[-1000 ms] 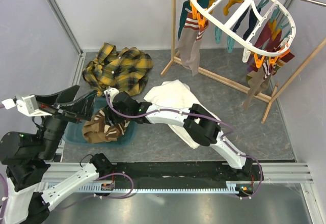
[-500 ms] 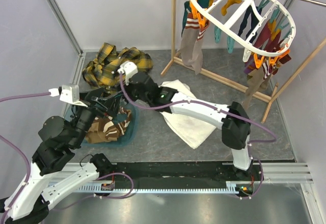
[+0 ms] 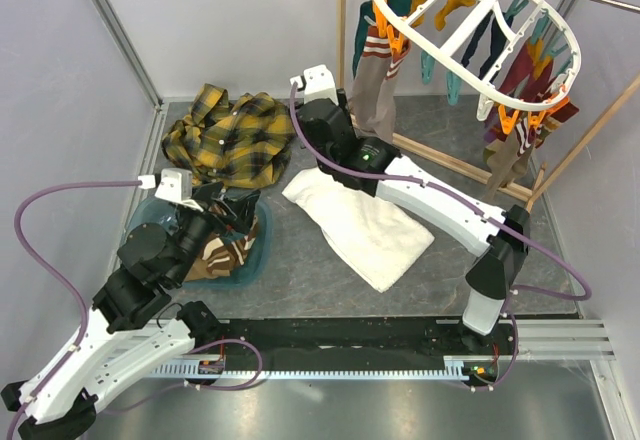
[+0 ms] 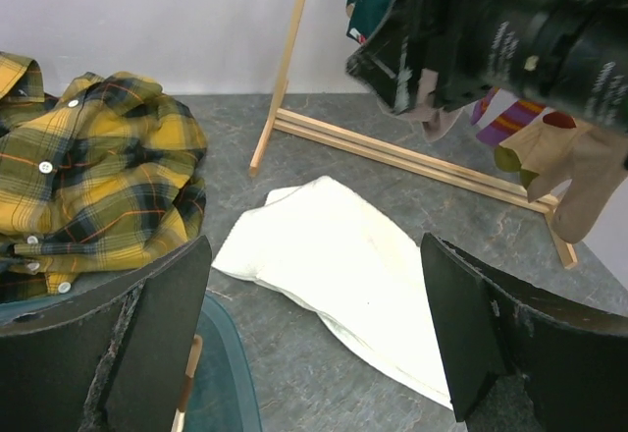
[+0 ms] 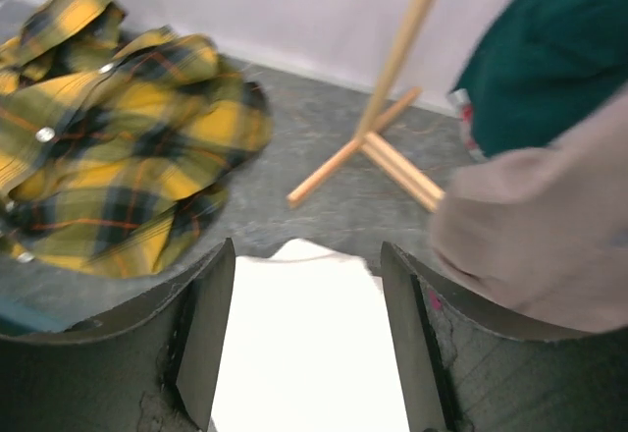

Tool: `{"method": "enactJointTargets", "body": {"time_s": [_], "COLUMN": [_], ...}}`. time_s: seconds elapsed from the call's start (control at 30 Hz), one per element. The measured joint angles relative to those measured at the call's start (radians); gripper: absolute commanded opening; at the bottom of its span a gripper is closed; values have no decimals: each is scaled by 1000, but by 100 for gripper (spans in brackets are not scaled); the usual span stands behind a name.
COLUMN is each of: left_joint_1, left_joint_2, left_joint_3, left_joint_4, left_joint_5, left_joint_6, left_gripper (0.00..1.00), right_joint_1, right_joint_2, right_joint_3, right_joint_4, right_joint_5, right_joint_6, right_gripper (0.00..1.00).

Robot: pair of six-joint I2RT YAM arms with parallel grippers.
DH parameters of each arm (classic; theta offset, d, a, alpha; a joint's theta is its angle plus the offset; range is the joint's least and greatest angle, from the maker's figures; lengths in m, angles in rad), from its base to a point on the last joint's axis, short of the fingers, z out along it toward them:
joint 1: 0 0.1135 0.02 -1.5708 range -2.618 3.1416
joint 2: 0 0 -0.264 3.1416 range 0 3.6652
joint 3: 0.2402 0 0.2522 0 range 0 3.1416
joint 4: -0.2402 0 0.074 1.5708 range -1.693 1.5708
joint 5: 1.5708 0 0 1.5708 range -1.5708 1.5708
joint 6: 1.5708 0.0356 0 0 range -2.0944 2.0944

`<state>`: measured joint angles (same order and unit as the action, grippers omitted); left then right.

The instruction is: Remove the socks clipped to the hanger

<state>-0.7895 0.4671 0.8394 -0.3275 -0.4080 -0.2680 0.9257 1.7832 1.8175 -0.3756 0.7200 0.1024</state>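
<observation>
The white oval hanger (image 3: 470, 35) hangs at the top right with several socks on orange and teal clips. A tan sock with a maroon-striped cuff (image 3: 376, 90) hangs at its left end, beside a dark teal one (image 3: 362, 35). My right gripper (image 3: 338, 118) is open and empty, just left of that tan sock; in the right wrist view the gripper (image 5: 309, 344) has the tan sock (image 5: 549, 241) and the teal sock (image 5: 554, 59) to its right. My left gripper (image 3: 235, 210) is open and empty over a teal basin (image 3: 255, 260) that holds brown striped socks (image 3: 215, 250).
A yellow-black plaid shirt (image 3: 230, 140) lies at the back left. A white towel (image 3: 360, 225) lies on the floor in the middle. The wooden rack frame (image 3: 450, 165) stands under the hanger. In the left wrist view the right arm (image 4: 530, 39) fills the top right.
My right arm has swung from over the basin up and right to the tan sock on the hanger. My left arm has moved right and over the basin.
</observation>
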Motion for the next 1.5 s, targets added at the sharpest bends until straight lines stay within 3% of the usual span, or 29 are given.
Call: {"method": "enactJointTargets", "body": {"time_s": [0.47, 0.8, 1.0, 1.17, 1.33, 1.5], "left_joint_1": [0, 0, 0, 0, 0, 0], "left_joint_2": [38, 71, 159, 192, 192, 185], "left_joint_3": [-28, -30, -10, 3, 9, 9], "left_joint_4": [54, 72, 75, 79, 105, 121], "left_joint_5": [25, 26, 44, 64, 78, 96], "left_joint_6": [0, 0, 0, 0, -5, -21], "left_gripper": [93, 93, 93, 93, 93, 93], "right_joint_1": [-47, -106, -122, -121, -119, -119], "right_joint_2": [-23, -23, -40, -122, -215, -217], "right_joint_3": [179, 178, 161, 133, 94, 75], "right_joint_4": [-255, -334, -368, -411, -403, -397], "right_joint_5": [203, 326, 299, 190, 181, 186], "right_joint_6": [77, 96, 115, 135, 135, 127], "right_gripper": [70, 65, 65, 64, 67, 62]}}
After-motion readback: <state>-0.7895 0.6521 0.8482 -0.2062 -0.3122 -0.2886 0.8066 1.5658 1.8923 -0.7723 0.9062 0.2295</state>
